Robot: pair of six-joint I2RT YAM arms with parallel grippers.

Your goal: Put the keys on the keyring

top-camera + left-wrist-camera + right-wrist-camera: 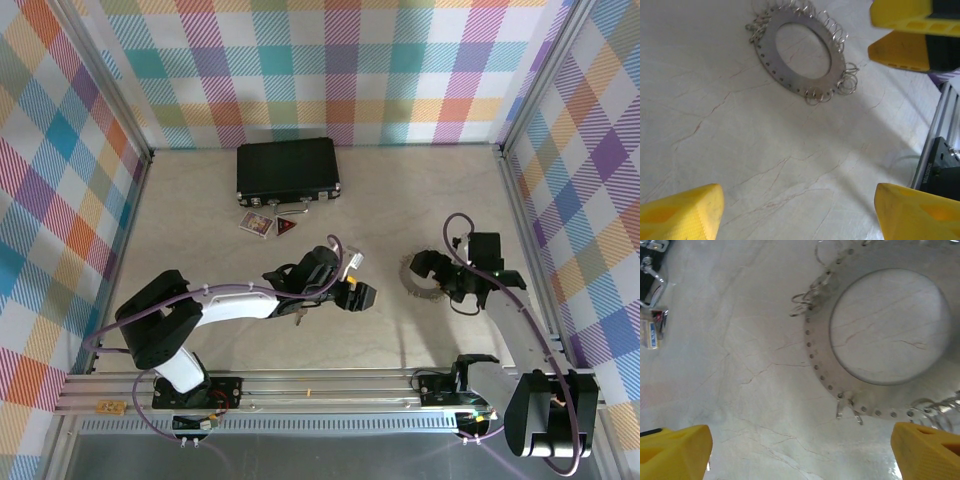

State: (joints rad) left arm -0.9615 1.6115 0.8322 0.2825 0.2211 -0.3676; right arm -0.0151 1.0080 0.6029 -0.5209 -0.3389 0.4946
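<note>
Keyring (818,365) lies on bare tabletop (730,365), right gripper (801,450) spread beside its rim

A pale, veined bench (200,220) carries a black case (288,168) at its far edge, with a card (256,223) and a red card (287,228) just in front. The keyring (420,285) (800,50) (820,365) lies flat to the right, well apart from them.

TOP EXTERNAL: the table (200,220) is viewed whole from high above and behind the arm bases, facing forward and down | LEFT WRIST: it is looked down on at a slant from close by | RIGHT WRIST: it is seen nearly straight down, closer still | SHARED: the keyring (418,286) (771,67) (817,342) is caught by all three views
</note>
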